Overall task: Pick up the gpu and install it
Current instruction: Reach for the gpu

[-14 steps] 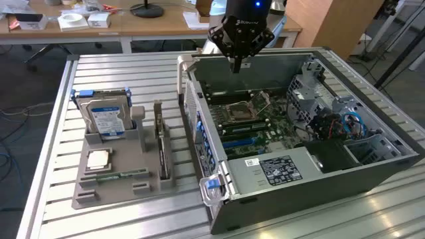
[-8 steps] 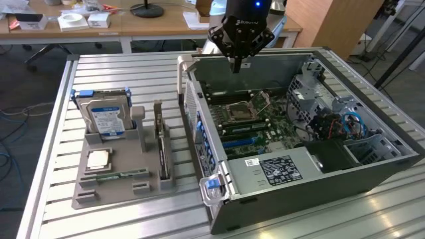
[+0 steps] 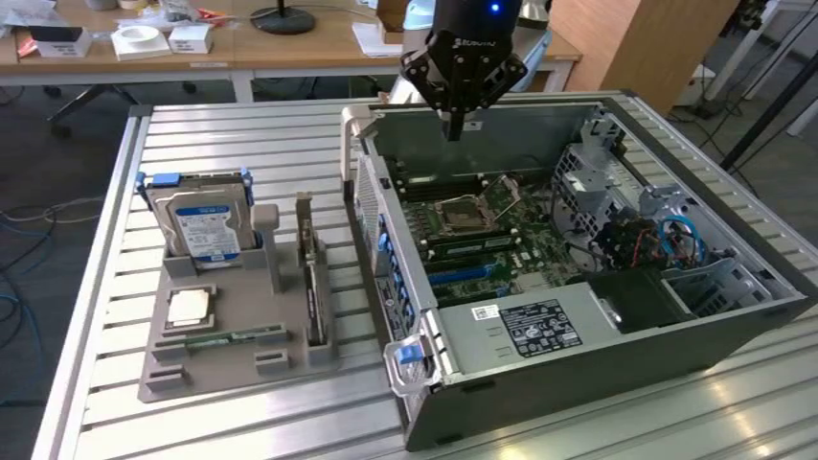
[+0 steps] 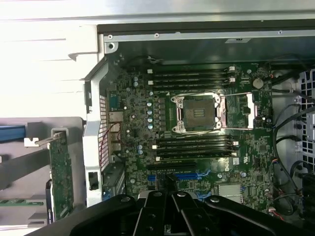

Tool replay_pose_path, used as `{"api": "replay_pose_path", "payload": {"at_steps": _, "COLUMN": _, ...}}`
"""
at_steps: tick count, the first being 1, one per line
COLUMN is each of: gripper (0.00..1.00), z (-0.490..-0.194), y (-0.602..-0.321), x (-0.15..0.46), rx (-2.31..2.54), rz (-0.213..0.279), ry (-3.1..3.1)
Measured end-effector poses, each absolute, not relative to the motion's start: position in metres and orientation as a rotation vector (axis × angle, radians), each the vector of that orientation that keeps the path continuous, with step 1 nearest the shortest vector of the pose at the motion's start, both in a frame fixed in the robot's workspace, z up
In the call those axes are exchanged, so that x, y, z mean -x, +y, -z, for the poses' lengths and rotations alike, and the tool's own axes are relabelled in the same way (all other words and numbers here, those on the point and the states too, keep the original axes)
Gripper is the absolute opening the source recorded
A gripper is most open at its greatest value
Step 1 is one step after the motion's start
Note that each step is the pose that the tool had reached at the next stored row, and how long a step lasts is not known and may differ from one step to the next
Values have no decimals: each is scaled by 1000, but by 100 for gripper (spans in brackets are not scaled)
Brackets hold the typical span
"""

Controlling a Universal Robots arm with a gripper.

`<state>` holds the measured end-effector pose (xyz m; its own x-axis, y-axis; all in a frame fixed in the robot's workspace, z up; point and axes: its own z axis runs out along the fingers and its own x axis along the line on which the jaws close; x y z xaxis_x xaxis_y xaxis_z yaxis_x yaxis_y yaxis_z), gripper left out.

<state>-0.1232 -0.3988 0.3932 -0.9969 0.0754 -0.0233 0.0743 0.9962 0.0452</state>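
Overhead, the arm (image 3: 463, 19) stood near vertical over the open computer case (image 3: 715, 335), with the wrist directed straight down. The gripper (image 3: 454, 130) hung above the case's motherboard. Its fingers were pressed together into a single narrow tip and had hold of nothing. In the wrist view, the gripper (image 4: 167, 196) pointed down at the motherboard (image 4: 246, 162), with the processor socket (image 4: 199, 113) ahead of the fingertips.

The gpu (image 3: 306, 278) was not in the case. It stood on its long edge in a slot of the grey holder (image 3: 167, 369), outside the case on the exterior view's left and just beside the case wall. The wrist view showed the gpu (image 4: 61, 177) edge-on, with its pale bracket at the end. The hard drive (image 3: 205, 225) stood upright in the same holder, further to the exterior view's left. Holder and case both rested on the slatted metal table (image 3: 192, 134). The gripper was well apart from the gpu.
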Motion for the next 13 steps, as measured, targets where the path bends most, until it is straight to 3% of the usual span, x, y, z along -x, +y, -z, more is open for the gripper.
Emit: {"api": "replay_pose_path", "payload": {"at_steps": 13, "gripper": 10, "z": -393, "y": -399, "x": 157, "rx": -116, "rz": -69, "ry": 3114}}
